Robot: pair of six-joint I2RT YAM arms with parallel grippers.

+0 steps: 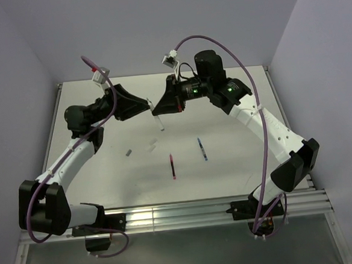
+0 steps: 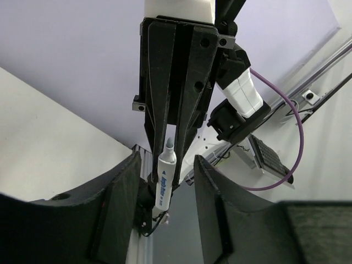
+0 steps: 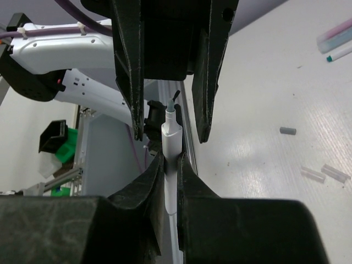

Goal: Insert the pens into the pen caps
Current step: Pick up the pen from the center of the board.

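Right hand [image 3: 170, 163] pinches white pen [image 3: 169, 137] lengthwise, tip toward spread left hand [image 2: 166, 160].

Left arm [image 1: 75, 154] reaching up and inward from its base, right arm [image 1: 266, 122] arching in from the opposite side, both wrists raised, left hand [image 1: 148, 103] facing the other with fingers apart, right hand [image 3: 171, 165] pinching a white pen [image 3: 169, 137] between closed fingers.

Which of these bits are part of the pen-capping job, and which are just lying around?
Job: white pen with grey tip, held by the right gripper; thin red pen; dark blue pen; short grey cap; clear tube caps.
Not: purple cable; green object off the table.
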